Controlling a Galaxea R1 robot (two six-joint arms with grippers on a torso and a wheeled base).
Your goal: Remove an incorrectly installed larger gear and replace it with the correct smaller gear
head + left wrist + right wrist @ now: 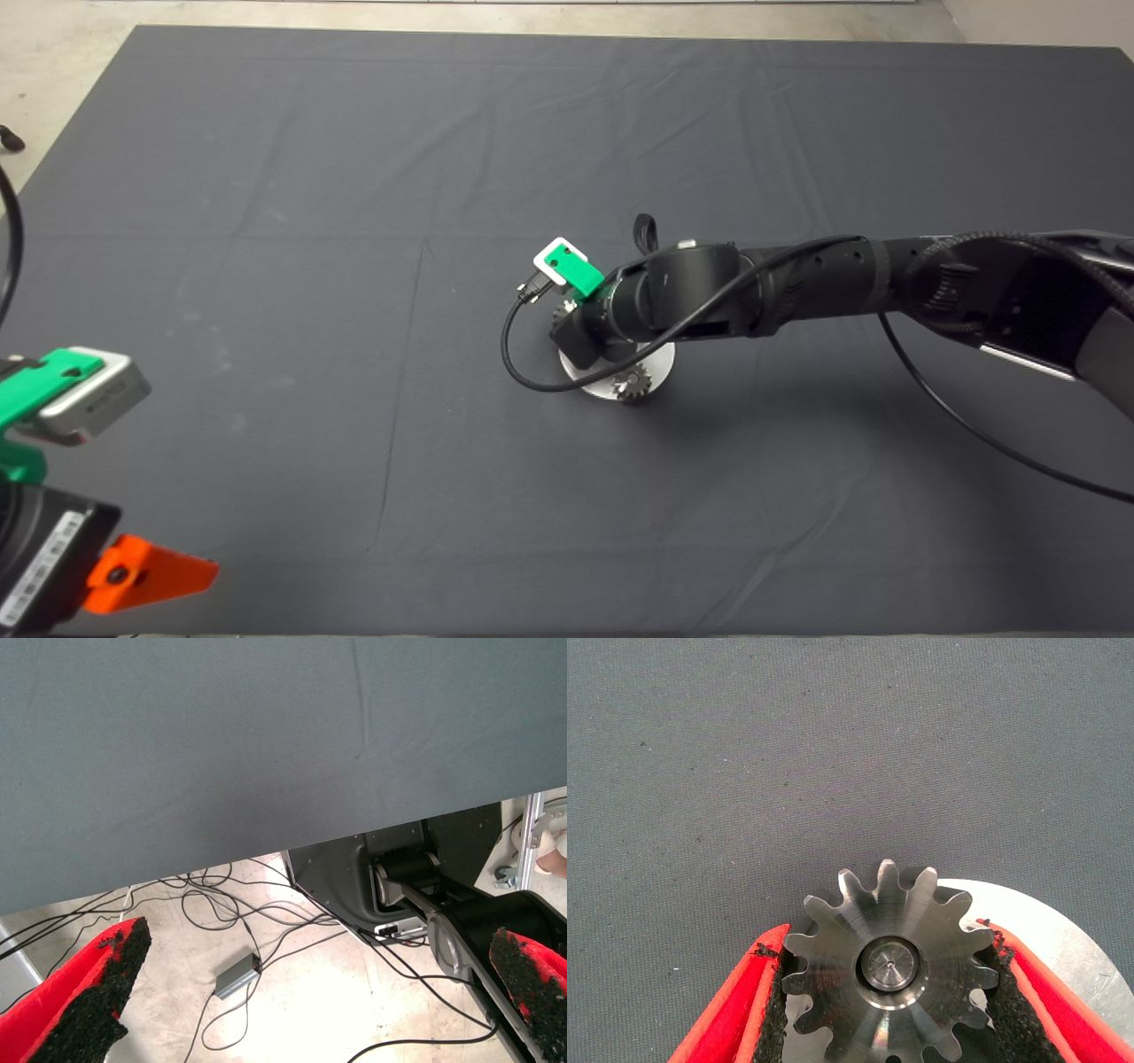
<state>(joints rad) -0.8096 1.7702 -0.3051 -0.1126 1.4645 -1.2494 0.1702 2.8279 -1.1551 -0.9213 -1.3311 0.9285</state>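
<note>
Looking at a pretty cluttered spot just past the middle of the dark mat [354,177], toward 3 o'clock. Reaching in from 3 o'clock, the right arm [797,279] and blocking most of the round silver plate [663,356] in the head view. Looping off the wrist toward the plate's 8 o'clock side, a black cable [518,368]. Peeking out at the plate's 5 o'clock rim, one small gear [633,384]; another gear [563,310] poking out at about 10 o'clock, half hidden by the wrist.

Pinching the larger gear [833,966] with the right gripper [884,935], black pads [775,992] pressed up against the teeth on both sides. Sits near the plate's rim, on a shiny pin [892,964] that fills the centre hole. Looks like shiny grey steel, chunky rounded teeth, face sloping outward from the hub.

Parked at 7 o'clock of the head view, the left gripper [310,992], fingers spread wide over the floor past the mat's edge. Down there, tangled cables [221,904] and a small grey box [237,975].
</note>
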